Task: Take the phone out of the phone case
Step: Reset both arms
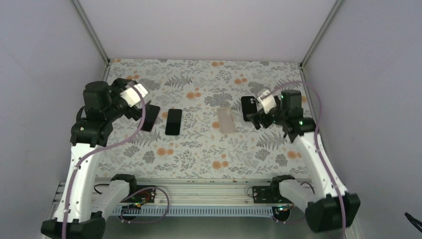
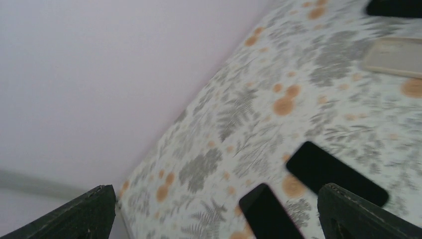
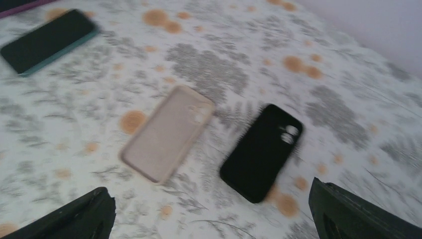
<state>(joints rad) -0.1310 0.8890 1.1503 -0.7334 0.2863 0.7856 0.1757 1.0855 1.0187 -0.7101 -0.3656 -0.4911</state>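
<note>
Left hand (image 2: 217,191) and right hand (image 3: 210,186) are both released, fingers spread wide, grasping nothing. The phone (image 1: 172,121), in its teal phone case, lies flat left of the desk (image 1: 199,159) centre, beside a second dark phone (image 1: 151,117). A beige case (image 1: 226,120) and a black case (image 1: 249,107) lie toward the right edge.

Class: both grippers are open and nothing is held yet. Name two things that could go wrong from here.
1. The right gripper hovers near the empty black case and beige case; it might grab one instead of the teal-cased phone.
2. A second dark phone lies close beside that phone, near the left gripper; closing on one could knock the other.
</note>
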